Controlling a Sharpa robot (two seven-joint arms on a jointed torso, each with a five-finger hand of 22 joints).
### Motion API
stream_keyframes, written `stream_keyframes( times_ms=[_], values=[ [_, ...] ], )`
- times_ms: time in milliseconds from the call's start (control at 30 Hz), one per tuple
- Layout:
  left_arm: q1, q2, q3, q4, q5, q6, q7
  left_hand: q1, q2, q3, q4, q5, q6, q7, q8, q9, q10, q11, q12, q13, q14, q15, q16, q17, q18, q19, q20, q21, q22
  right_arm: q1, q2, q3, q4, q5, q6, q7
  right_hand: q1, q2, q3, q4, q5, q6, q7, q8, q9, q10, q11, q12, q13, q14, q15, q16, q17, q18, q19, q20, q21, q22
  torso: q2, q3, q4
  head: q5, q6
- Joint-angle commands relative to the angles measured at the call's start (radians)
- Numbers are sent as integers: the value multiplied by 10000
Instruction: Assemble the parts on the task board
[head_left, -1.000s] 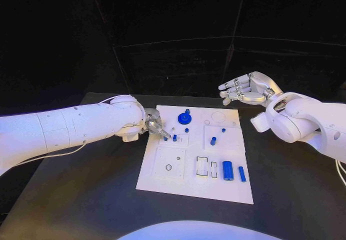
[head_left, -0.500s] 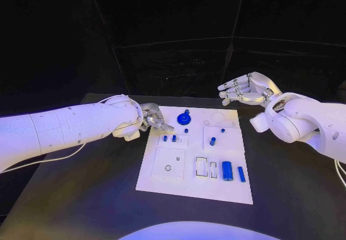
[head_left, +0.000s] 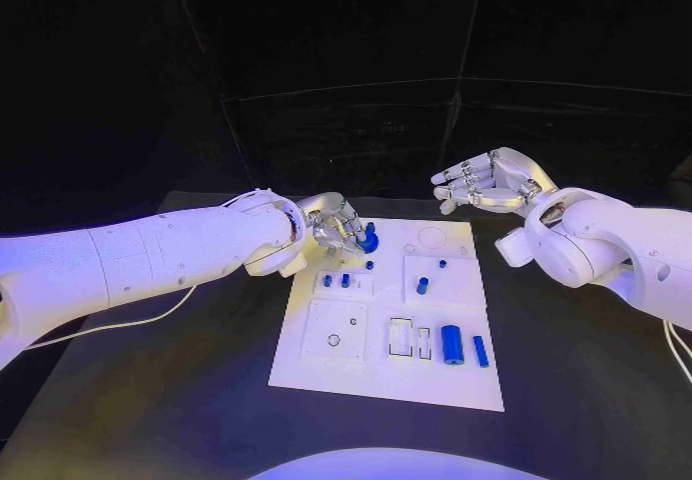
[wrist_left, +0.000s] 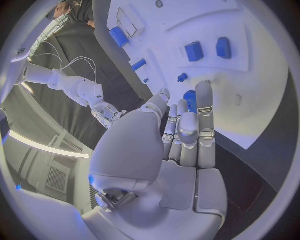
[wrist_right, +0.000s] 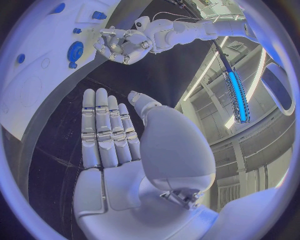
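While the left hand (head_left: 335, 226) hangs at the board's far-left corner, upper middle of the head frame, its fingers are apart and hold nothing — the left wrist view shows them partly bent, one curled towards the palm, tips over the round blue knob (head_left: 366, 239). My read: the hand is lining up on that knob, the nearest loose-looking piece, though I cannot tell whether a fingertip touches it.

Task board (head_left: 325, 355): a white plate in the middle of the black table (head_left: 159, 400), long side running away from the robot. Pieces sit apart from each other, each in or near its own slot:
- 2 small blue pegs (head_left: 335, 281) on the raised block just below the hand.
- 1 blue peg (head_left: 423, 286) on the block at centre-right, a tiny blue stud just above it.
- fat blue cylinder (head_left: 453, 344) and thin blue bar (head_left: 480, 350) side by side, lower right of the board, beside 2 open rectangular slots.

Spacing likely exists so fingers can get round 1 piece at a time.

Right hand (head_left: 488, 182) — upper right of frame, raised well off the table, beyond the board's far-right corner, fingers loosely apart, nothing held. Judged parked, out of the left arm's way.

Room: the left arm covers the table along the board's left edge. The right and near edges have bare table beside them. The knob sits close to the far edge, so little margin there.
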Motion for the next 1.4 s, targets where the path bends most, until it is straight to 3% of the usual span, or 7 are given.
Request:
stream_keyframes(
  times_ms=[33, 233, 367, 467, 667, 1000, 1400],
  values=[
    [2, 181, -31, -183, -1559, -426, 1438, 59, -164, 194, -203, -54, 167, -27, -284, -260, -32, 20, -423, -510, -1, 16, 46, -34, 134, 44, 71, -62, -60, 23, 19, 7, 13, 33, -14, 47, -92, -13, -22, -34, 48, -69, -19, -37, 8, -80, -19, -8, -14, 32, 26, -34, -12, 24, 30, 68, -39, -9, -9, 4, -2, -30, 28],
    [-12, 650, -115, -633, -3171, -259, 1580, -173, -378, 588, -535, -55, 645, -75, -828, -766, 162, 30, -1050, -1483, 826, -16, 1105, 1051, 129, 655, 53, 176, 8, 23, 32, 7, 26, 33, -28, 45, -80, -7, -13, -46, 52, -70, -22, -37, 8, -82, -22, -8, -14, 33, 23, -38, -13, 26, 33, 66, -42, -11, 12, 5, 4, -81, 84],
    [-32, 901, -151, -877, -3823, -53, 1492, -380, -415, 828, -724, -50, 925, -105, -1135, -1035, 367, 31, -1329, -2006, 1399, -42, 1833, 1955, -136, 1497, 13, 1741, 1427, 23, 47, 7, 33, 33, -31, 44, -80, -7, -13, -46, 52, -70, -22, -37, 8, -82, -22, -8, -14, 33, 23, -38, -13, 26, 33, 66, -42, -11, 11, -7, -11, -105, 79],
    [-43, 1034, -165, -996, -4105, 90, 1398, -468, -437, 938, -812, -44, 1085, -109, -1240, -1130, 466, 8, -1454, -2225, 1568, -60, 2045, 2233, -245, 1778, 0, 2351, 1998, 23, 50, 7, 37, 33, -33, 44, -80, -7, -13, -46, 52, -70, -22, -37, 8, -82, -22, -8, -14, 33, 23, -38, -13, 26, 33, 66, -42, -11, 8, -8, 1, -127, 72],
    [-70, 1309, -183, -1289, -4570, 508, 1115, -629, -458, 1086, -936, -53, 1269, -118, -1429, -1274, 601, 1, -1655, -2550, 1748, -85, 2209, 2412, -359, 2109, -26, 3011, 2616, 23, 59, 8, 53, 33, -39, 42, -80, -7, -13, -46, 52, -70, -22, -37, 8, -82, -22, -8, -14, 33, 23, -38, -13, 26, 33, 66, -42, -11, 5, -2, 5, -160, 55],
    [-107, 1494, -188, -1430, -4862, 1108, 808, -766, -430, 1168, -982, -70, 1459, -134, -1513, -1328, 774, -21, -1753, -2741, 1817, -110, 2225, 2375, -416, 2269, -52, 3330, 2925, 23, 68, 8, 65, 33, -49, 43, -68, -1, -2, -62, 55, -70, -23, -36, 9, -84, -24, -7, -14, 35, 20, -42, -15, 28, 37, 65, -47, -14, -4, -2, 16, -192, 15],
    [-140, 1630, -188, -1617, -4994, 1314, 688, -793, -354, 1281, -1024, -66, 1591, -156, -1557, -1345, 903, -37, -1824, -2859, 1829, -127, 2205, 2312, -437, 2312, -64, 3425, 3026, 23, 96, 8, 54, 33, -57, 44, -68, -1, -2, -62, 55, -70, -23, -36, 9, -84, -24, -7, -14, 35, 20, -42, -15, 28, 37, 65, -47, -14, 0, 0, 23, -193, -11]
  ],
)
